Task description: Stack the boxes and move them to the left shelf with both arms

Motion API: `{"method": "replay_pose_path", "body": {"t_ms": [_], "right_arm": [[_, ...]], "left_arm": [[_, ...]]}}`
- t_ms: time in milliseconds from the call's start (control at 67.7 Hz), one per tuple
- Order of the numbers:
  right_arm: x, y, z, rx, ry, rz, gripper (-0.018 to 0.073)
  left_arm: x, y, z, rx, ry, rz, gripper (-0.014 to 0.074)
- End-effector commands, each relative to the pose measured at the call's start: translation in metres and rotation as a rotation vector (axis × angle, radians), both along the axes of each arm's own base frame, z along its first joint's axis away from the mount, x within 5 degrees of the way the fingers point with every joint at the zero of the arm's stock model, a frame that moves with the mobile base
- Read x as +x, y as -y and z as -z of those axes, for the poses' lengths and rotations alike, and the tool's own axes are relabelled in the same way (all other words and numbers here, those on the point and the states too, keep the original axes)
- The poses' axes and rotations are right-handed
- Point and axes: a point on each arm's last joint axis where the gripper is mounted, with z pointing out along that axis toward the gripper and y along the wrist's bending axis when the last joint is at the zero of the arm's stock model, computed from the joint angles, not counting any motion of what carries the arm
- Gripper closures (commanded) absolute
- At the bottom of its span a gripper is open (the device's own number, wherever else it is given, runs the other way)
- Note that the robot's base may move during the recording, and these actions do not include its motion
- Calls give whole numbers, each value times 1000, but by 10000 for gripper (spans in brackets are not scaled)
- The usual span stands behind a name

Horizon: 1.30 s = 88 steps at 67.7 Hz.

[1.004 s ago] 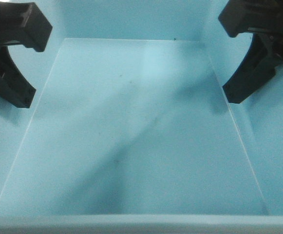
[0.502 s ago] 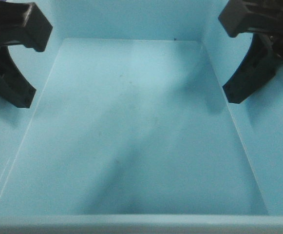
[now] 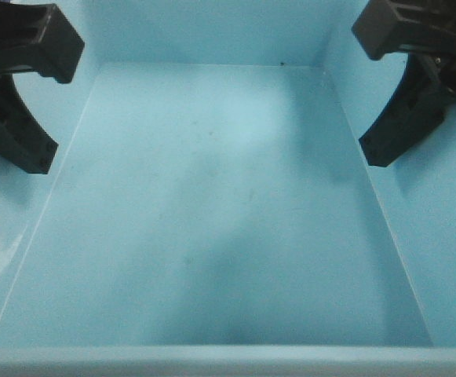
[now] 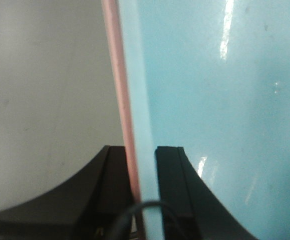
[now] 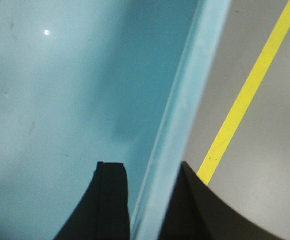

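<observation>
Only the shadows inside the blue box [image 3: 212, 196] have drifted. Both grippers sit on its side walls as before, so I judge the stack is being carried. The pink box [image 4: 116, 90] shows its rim just outside the blue wall, so stacking looks done. The left gripper [image 4: 137, 152] has its jaws narrowed, pinching both walls. The right gripper [image 5: 147, 167] clamps the blue wall above a grey floor [image 5: 264, 165] with a yellow line [image 5: 244, 100]. The left shelf is out of view.

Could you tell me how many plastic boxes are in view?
2. The light blue box fills the front view; the pink box shows as an edge against its wall, left wrist view. Others may be hidden.
</observation>
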Motion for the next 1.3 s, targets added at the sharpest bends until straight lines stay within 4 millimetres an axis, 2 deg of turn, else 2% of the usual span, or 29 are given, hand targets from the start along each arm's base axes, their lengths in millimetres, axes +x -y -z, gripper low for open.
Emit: {"method": "replay_pose_path", "body": {"t_ms": [0,1285], "right_arm": [[5,2,-21,15,149,-34,523],[5,2,-21,15,149,-34,523]], "left_arm": [[0,1,-21,-31,117,74,599],[0,1,-21,-31,117,74,599]]}}
